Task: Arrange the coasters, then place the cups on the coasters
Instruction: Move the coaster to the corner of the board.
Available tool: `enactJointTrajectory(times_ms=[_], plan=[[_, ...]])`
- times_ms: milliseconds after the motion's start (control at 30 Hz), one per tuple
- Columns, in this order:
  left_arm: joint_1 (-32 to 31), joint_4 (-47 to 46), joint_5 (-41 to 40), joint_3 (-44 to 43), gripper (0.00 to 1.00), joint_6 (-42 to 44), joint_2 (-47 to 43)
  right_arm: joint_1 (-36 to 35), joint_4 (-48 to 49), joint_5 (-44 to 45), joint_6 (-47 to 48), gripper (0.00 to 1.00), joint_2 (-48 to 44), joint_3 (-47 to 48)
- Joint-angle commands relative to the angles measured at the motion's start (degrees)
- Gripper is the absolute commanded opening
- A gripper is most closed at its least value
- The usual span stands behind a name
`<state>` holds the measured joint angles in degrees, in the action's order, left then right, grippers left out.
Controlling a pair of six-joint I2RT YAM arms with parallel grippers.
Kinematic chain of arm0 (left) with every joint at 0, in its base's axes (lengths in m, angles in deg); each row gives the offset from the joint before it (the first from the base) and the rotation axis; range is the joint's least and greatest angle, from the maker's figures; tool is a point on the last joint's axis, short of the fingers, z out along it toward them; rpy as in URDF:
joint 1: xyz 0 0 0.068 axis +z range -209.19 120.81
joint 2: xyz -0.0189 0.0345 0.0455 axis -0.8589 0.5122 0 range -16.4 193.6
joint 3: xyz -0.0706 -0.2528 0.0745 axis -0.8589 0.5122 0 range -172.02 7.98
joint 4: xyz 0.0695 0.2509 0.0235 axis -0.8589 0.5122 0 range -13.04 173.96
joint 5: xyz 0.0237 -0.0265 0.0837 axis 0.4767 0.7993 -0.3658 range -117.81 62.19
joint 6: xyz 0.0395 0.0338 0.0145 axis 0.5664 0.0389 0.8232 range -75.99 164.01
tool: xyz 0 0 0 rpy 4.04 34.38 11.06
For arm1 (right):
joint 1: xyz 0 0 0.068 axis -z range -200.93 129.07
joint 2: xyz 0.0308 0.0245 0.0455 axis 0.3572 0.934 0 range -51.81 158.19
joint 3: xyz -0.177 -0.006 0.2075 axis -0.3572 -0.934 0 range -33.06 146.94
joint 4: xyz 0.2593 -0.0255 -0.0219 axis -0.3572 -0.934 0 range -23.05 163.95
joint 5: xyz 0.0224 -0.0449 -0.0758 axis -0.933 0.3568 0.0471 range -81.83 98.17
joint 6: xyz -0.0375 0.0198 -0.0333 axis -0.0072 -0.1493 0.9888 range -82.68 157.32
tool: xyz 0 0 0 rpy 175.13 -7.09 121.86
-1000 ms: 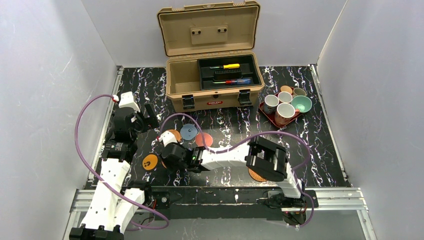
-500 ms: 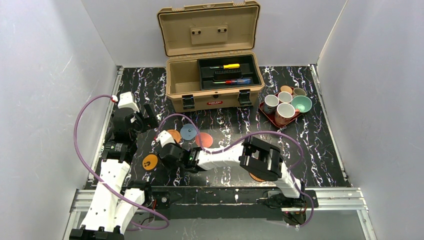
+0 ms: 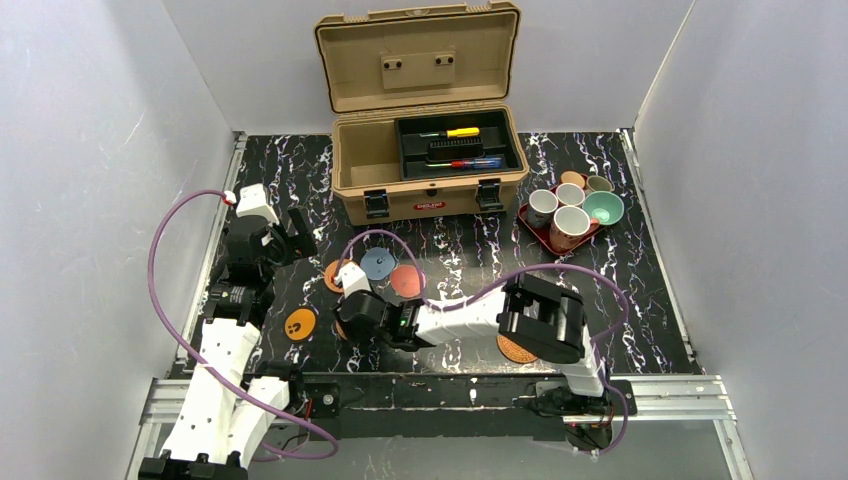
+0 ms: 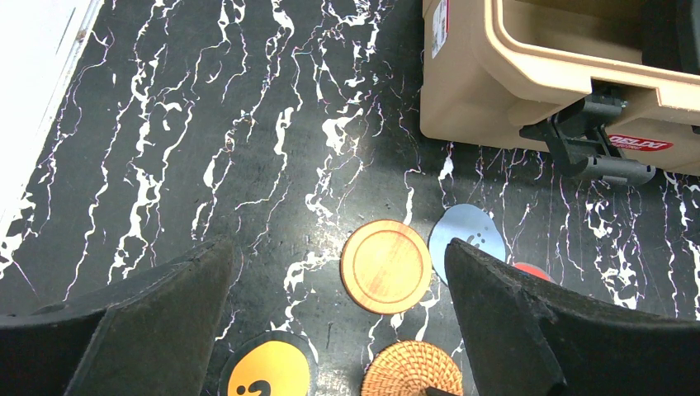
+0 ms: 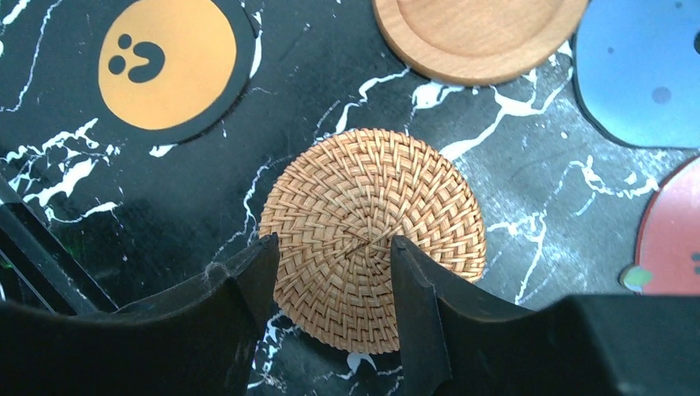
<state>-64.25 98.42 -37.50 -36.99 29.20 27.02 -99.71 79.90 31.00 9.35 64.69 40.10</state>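
My right gripper [image 5: 332, 247] hangs low over a woven coaster [image 5: 371, 239] lying flat on the black marble table; its jaws stand apart, one finger at the disc's left rim, the other across its middle. Around it lie an orange coaster with black marks [image 5: 161, 62], a wooden one [image 5: 479, 33], a blue-grey one [image 5: 644, 74] and a pinkish-red one [image 5: 673, 231]. A second woven coaster [image 3: 515, 350] peeks out under the right arm. The cups [image 3: 570, 225] stand together on a dark red tray [image 3: 540, 238] at the right. My left gripper [image 4: 338, 247] is wide open above bare table, behind and to the left of the wooden coaster [image 4: 385, 266].
An open tan toolbox [image 3: 430, 160] with screwdrivers stands at the back centre. Purple cables loop over both arms. White walls close in the left, right and back sides; a metal rail [image 3: 450, 392] runs along the near edge.
My right gripper has shifted a little to the right and toward the near edge, and the wooden coaster is still partly hidden from above. The left arm has not moved.
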Motion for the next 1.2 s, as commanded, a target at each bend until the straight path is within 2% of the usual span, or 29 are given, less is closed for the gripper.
enactJointTrajectory(times_ms=[0, 1167], plan=[[-0.2, 0.3, -0.7, -2.2, 0.98, 0.1, -0.1, -0.1, -11.7, 0.8, -2.7, 0.61, -0.5, -4.9], [-0.2, 0.2, -0.7, -2.1, 0.98, 0.2, 0.2, -0.1, -26.5, 8.0, -19.9, 0.61, -22.3, -25.3]])
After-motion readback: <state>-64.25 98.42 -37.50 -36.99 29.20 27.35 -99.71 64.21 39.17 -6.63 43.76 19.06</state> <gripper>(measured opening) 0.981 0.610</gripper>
